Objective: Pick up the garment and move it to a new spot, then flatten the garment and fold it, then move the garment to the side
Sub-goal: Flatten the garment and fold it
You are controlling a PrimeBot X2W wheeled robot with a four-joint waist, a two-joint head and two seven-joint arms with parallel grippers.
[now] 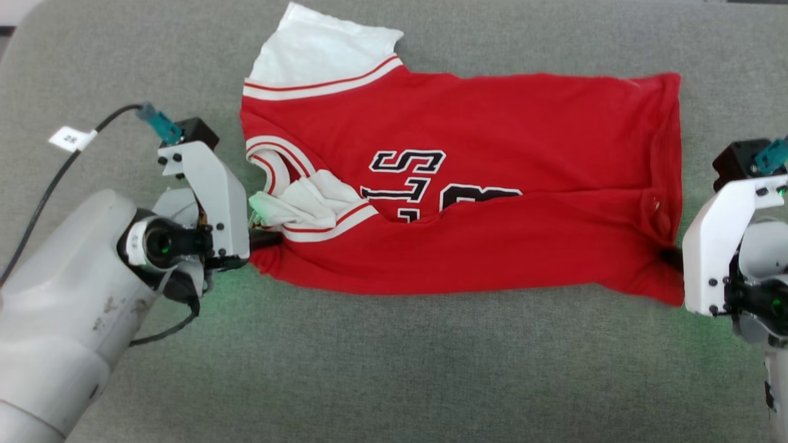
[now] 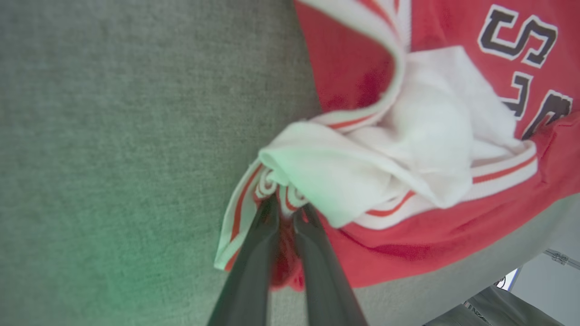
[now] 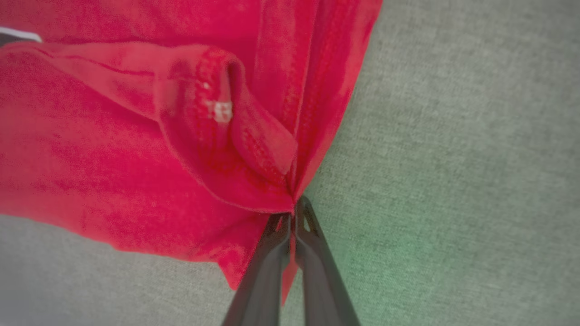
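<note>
Grey woven fabric covers the tabletop, and on it the bright red sports jersey with white sleeve panels, red-white striped trim and black-and-white block letters lies spread sideways across the middle of the head view. Its neck end points to 9 o'clock and its hem to 3 o'clock. One white sleeve sticks out flat toward 11 o'clock. The other is bunched in a loose fold at the jersey's 9 o'clock side, just below the collar. A lengthwise crease runs through the letters, with the near half of the cloth lapped over them.

The left tool sits at the jersey's 8 o'clock corner. In the left wrist view its two dark fingers stand narrow, pinched on a fold of striped trim and red cloth of the jersey — the white sleeve bulges just beyond the tips of the tool.

The right tool is at the 4 o'clock corner. In the right wrist view the tool is closed tight on the gathered hem of the jersey, pleats fanning away from the tips.

A black cable with a white label trails from the left wrist toward 8 o'clock.
</note>
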